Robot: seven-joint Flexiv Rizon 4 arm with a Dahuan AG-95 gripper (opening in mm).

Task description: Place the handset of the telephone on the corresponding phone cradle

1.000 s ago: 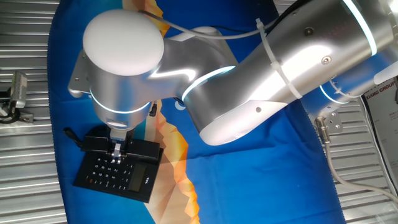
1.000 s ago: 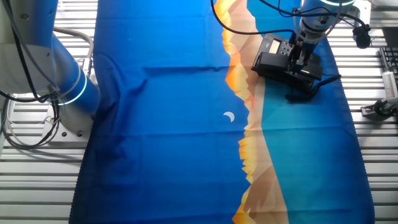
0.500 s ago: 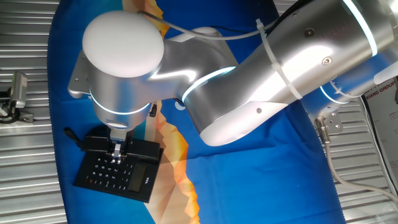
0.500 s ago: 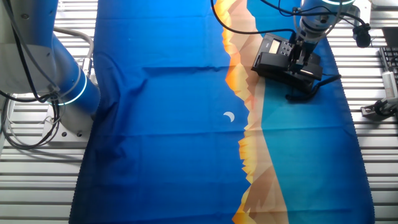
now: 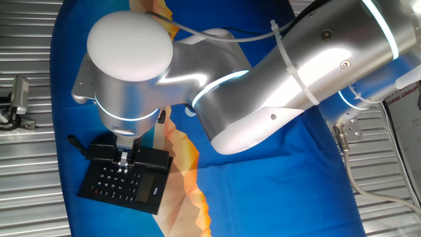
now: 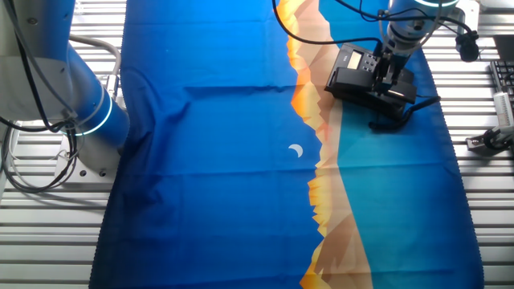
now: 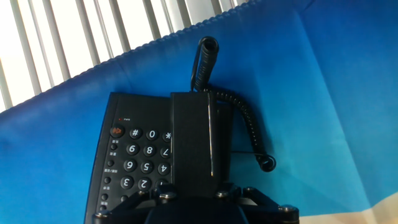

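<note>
Hand view puts the handset (image 7: 200,142) directly ahead of my gripper (image 7: 194,194), its long axis running up the frame from between the fingers toward the top centre. It sits at the right side of the telephone (image 7: 134,158), with the keys showing to its left and the coiled cord (image 7: 249,127) looping out from its far end and down the right side onto the blue cloth (image 7: 323,93).

From one fixed view, I see the gripper (image 5: 123,160) low over the upper part of the base (image 5: 125,174), which lies in the lower left of the frame, and the fingers look drawn in close to the dark bar. From the other fixed view the same spot sits in the upper right, the gripper (image 6: 388,68) down on the set (image 6: 371,76).

I read the fingers as closed across the width of the handset, though their tips are hidden by the hand's own body, so I hold that loosely. I can't tell whether the handset is fully seated in the phone cradle (image 7: 221,134) or just above it; it is aligned along that side strip. What matters next is keeping that long axis parallel to the recess. The cradle holds nothing but the handset.
</note>
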